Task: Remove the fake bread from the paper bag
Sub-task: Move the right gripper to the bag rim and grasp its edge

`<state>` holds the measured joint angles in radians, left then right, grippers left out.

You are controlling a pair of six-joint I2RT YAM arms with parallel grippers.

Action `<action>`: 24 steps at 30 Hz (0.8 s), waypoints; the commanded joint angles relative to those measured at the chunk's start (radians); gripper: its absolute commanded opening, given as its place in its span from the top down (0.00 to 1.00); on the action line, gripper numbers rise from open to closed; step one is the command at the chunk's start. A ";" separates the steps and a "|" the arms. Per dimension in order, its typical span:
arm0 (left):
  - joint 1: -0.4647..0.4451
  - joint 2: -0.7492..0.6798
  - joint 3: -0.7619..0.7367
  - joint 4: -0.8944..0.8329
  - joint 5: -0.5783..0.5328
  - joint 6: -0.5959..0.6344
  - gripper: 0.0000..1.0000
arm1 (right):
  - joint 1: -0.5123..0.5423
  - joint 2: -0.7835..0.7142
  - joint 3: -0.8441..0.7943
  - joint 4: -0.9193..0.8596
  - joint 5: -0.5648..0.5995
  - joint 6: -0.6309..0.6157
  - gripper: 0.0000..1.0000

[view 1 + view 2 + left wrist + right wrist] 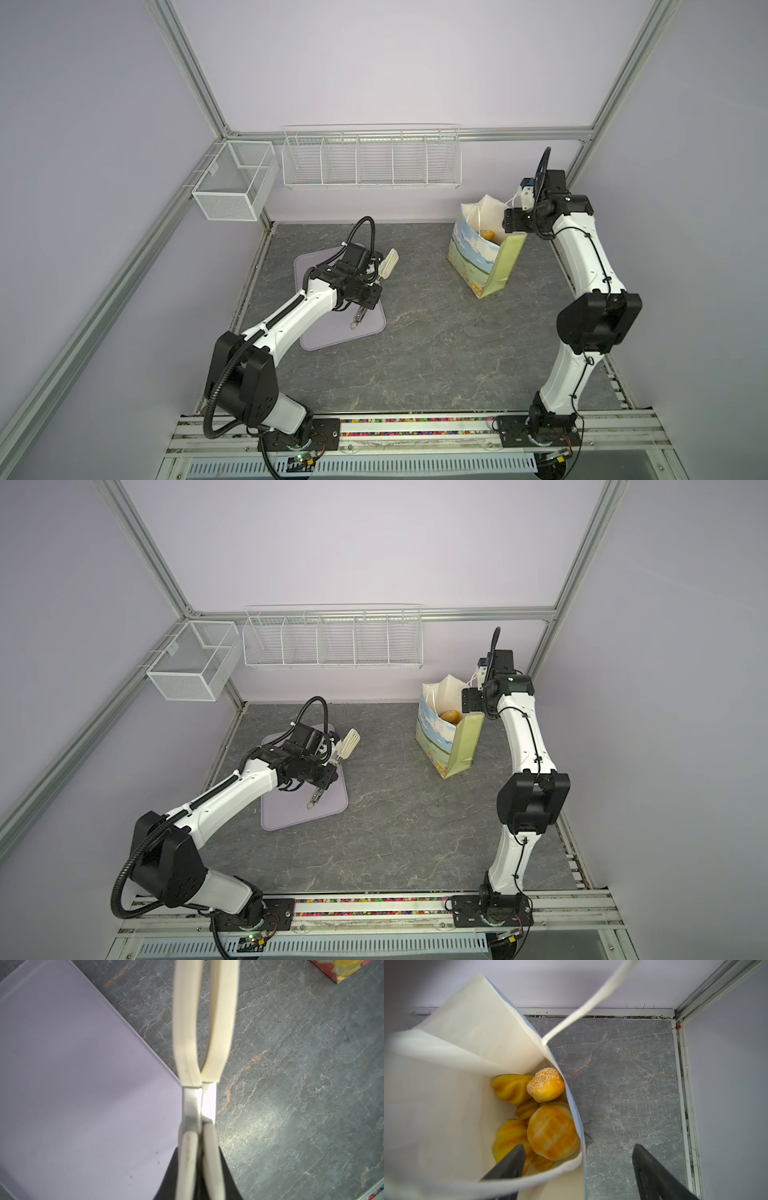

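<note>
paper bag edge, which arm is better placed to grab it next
Right: the right gripper, open, straddles the paper bag wall; the left gripper is shut on tongs over the mat.

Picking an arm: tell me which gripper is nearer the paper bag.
Right. The right gripper straddles the rim of the paper bag, one finger inside; the left gripper, shut on tongs, hangs apart at the lilac tray.

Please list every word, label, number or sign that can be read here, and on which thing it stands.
No text can be read.
The paper bag: only a printed picture of sky and field, no words.
The fake bread, the tongs and the purple mat: no writing.
Small boards at the arm bases: too small to read.
</note>
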<state>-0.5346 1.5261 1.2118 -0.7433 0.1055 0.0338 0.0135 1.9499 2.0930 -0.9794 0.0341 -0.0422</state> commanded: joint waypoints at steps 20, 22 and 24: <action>0.022 0.056 0.044 -0.088 -0.042 -0.049 0.79 | 0.304 -0.172 -0.204 0.348 0.427 -0.434 0.94; 0.023 0.046 0.027 -0.084 -0.041 -0.052 0.79 | 0.338 -0.217 -0.280 0.406 0.441 -0.449 0.94; 0.024 0.035 0.005 -0.070 -0.048 -0.054 0.77 | 0.371 -0.264 -0.364 0.451 0.429 -0.431 0.94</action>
<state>-0.5163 1.6009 1.2427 -0.8120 0.0746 -0.0135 0.3534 1.7607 1.8019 -0.6739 0.4255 -0.4191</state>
